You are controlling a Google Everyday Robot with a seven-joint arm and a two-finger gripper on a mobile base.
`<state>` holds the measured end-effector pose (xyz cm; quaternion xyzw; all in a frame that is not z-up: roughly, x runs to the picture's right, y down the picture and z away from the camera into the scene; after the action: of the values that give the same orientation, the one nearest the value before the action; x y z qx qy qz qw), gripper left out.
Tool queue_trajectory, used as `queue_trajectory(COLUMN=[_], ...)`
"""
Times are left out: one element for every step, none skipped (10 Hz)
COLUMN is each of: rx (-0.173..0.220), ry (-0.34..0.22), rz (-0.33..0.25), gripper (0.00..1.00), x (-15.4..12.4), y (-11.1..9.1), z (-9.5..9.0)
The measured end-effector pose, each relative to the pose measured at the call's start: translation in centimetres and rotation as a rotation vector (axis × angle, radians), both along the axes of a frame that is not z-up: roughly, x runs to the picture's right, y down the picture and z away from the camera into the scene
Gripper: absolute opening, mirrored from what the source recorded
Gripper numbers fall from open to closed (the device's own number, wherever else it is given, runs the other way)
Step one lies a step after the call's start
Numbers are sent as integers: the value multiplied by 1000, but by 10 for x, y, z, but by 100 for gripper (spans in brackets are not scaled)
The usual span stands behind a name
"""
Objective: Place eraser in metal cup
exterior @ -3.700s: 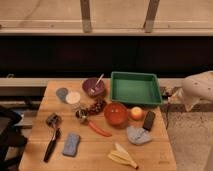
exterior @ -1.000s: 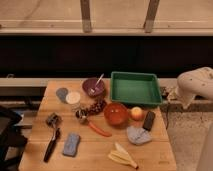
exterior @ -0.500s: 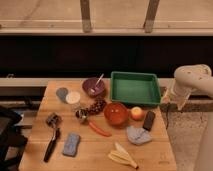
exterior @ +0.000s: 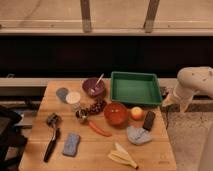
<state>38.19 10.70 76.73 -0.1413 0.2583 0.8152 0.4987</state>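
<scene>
— Hanging off the table's right side, the gripper (exterior: 175,102) is sitting just beyond the right rim of the green tray (exterior: 135,75), under the white arm (exterior: 197,80) at the frame's right edge.

— Fingers?

— I am reading them as part open and gripping nothing. The gripper is not touching anything on the wooden table (exterior: 150,155).

— Where is the eraser lying?

— The eraser (exterior: 148,120) is lying on the table near the right edge, just right of the orange fruit (exterior: 136,113) and in front of the tray's front right corner. It is sitting apart from the gripper, below and left of it. A crumpled grey-blue cloth (exterior: 137,135) is lying just in front of it.

— And the cup?

— The metal cup (exterior: 81,116) is standing left of the orange bowl (exterior: 115,113), next to a dark bunch of grapes (exterior: 95,106). I am only just making it out. The bowl and the fruit are sitting between it and the eraser.

— Farther out?

— A purple bowl (exterior: 93,87) with a utensil leaning in it is standing left of the tray. A cream-topped container (exterior: 73,97) is standing beside it. Nearer me, a carrot (exterior: 100,129), a banana (exterior: 124,156), a blue-grey pad (exterior: 71,144) and a black-handled tool (exterior: 51,142) are lying on the table.
</scene>
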Motion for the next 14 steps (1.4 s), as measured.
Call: queue_trajectory(rx=[-16,-30,-42,-57,-79,-94,-98,-99,-100,-103,-109,-118,-122,-125], ry=[-13,-30,-51,-71,-89,-100,-103,-101,-101,-102,-104,-116,-124,-130], rz=[-14,-33,-53,-72,-100,-115,-119,-119,-119,-122,-131,-157,-165,-175], gripper=[63,63,63,63,63,63,63,63,63,63,63,63,63,63], x=[-4,-13,-24,-34,-44,-51,-53,-51,-51,-53,-54,-64,-74,-87], y=[8,15,21,28,38,45,47,48,48,48,49,49,47,43], z=[-1,-3,-3,-3,-7,-10,-11,-12,-12,-11,-10,-4,1,8])
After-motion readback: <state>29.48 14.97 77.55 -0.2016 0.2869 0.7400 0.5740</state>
